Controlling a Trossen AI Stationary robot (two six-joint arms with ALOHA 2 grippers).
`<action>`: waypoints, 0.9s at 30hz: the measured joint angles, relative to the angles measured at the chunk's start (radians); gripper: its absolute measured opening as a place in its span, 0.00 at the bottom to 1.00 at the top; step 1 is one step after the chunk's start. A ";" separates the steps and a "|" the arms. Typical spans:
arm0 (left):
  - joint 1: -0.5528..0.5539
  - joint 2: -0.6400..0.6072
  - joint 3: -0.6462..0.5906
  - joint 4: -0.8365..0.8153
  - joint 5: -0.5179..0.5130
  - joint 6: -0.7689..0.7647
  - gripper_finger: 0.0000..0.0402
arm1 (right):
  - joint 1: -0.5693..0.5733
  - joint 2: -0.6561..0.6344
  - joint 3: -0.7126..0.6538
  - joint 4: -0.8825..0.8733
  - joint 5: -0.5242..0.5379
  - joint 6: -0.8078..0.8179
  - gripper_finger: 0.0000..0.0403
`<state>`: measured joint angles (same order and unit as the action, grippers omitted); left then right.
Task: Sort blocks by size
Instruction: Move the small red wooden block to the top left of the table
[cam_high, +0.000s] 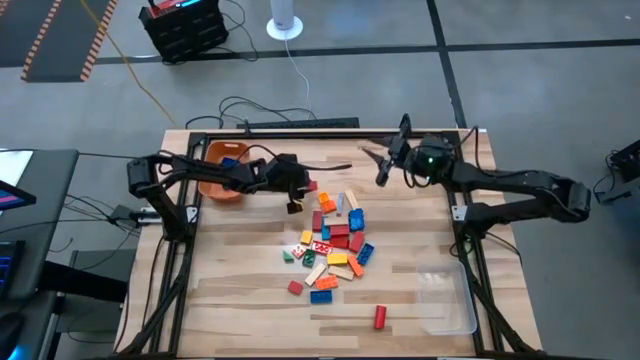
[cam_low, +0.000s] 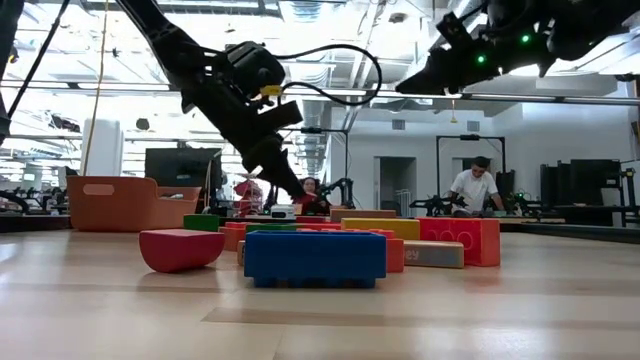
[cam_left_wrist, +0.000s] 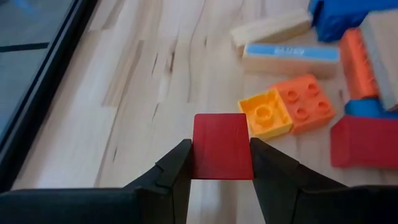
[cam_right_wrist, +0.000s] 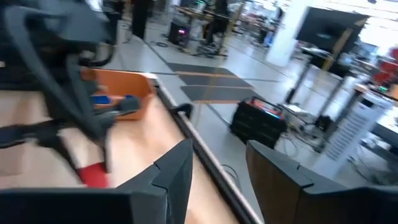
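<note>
My left gripper (cam_high: 305, 186) is shut on a small red block (cam_left_wrist: 222, 146), just off the far left side of the block pile (cam_high: 335, 245). The red block also shows in the right wrist view (cam_right_wrist: 93, 176). The pile holds red, blue, orange, yellow, green and tan blocks lying on the table's middle. Nearest the held block are a yellow cube (cam_left_wrist: 265, 113) and an orange brick (cam_left_wrist: 306, 103). My right gripper (cam_high: 384, 166) is open and empty, raised over the table's far edge. It also shows high in the low view (cam_low: 450, 62). My left gripper pinches the red block by two opposite sides (cam_left_wrist: 198, 149) between its two fingers. The fingers (cam_left_wrist: 171, 174) slant down from the table's left side. The block's flat red face is turned toward the wrist camera. It seems to hang a little above the wood.
An orange bin (cam_high: 222, 172) stands at the far left behind my left gripper. A clear tray (cam_high: 445, 300) lies at the near right. Loose red blocks (cam_high: 380, 317) (cam_high: 295, 288) lie nearer the front edge. A person sits in the room beyond (cam_low: 475, 185).
</note>
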<state>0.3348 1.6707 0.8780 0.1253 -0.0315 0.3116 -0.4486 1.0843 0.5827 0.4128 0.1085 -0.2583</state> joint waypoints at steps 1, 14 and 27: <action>0.006 0.000 -0.005 0.013 0.005 -0.002 0.33 | -0.015 0.005 0.000 0.005 0.000 0.006 0.45; 0.054 0.000 -0.091 0.103 0.028 0.020 0.33 | -0.059 0.196 0.000 0.135 -0.036 0.080 0.45; 0.052 -0.053 -0.083 -0.349 -0.091 -0.174 0.43 | 0.019 0.161 0.000 0.069 -0.038 0.040 0.45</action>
<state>0.3868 1.6178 0.7948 -0.2239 -0.1223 0.1375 -0.4297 1.2453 0.5827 0.4814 0.0708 -0.2179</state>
